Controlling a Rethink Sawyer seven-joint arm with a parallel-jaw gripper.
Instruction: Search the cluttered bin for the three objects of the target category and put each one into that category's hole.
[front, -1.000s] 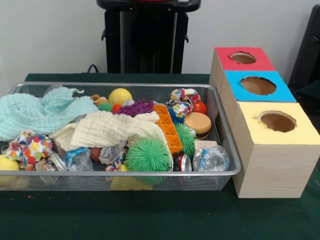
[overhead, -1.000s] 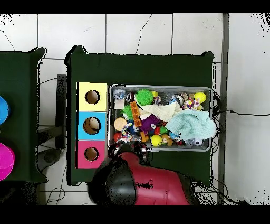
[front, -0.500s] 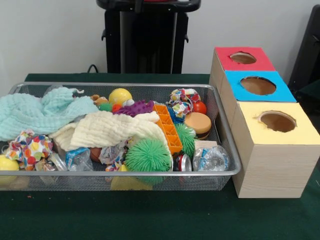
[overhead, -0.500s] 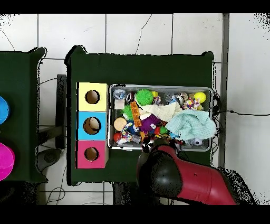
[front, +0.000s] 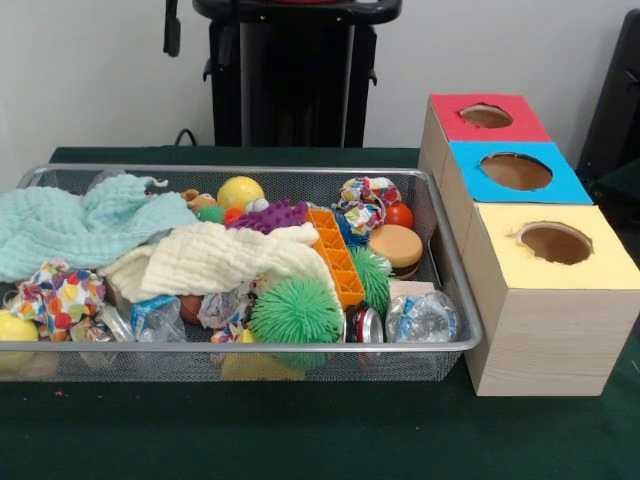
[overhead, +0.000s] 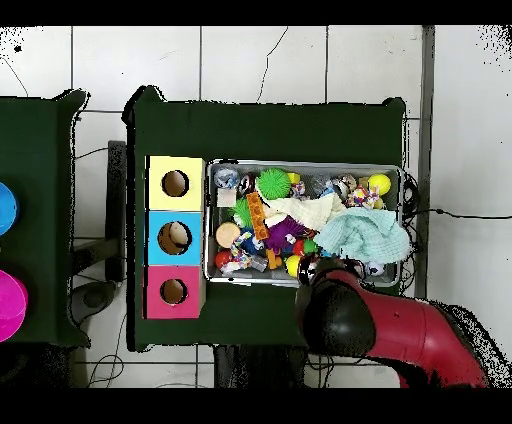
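The hand (front: 172, 28) barely shows, a dark tip hanging at the top of the front view, well above the bin (front: 455, 300); whether it is clenched or released, I cannot tell. From overhead the red arm (overhead: 385, 325) covers the bin's edge nearest the robot.

The trouble, as I judge it: the pile is packed tight, so a descent could snag the cream cloth (front: 215, 258) or mint cloth (front: 75, 225) and drag neighbours out. Which category is wanted stays unclear, and targets may lie buried.

The count: two cloths, two spiky green balls, the big one (front: 296, 311) near front, three yellow balls that I can make out, one orange block (front: 336, 256). To the right, three holes: red (front: 486, 115), blue (front: 516, 171), yellow (front: 555, 243).
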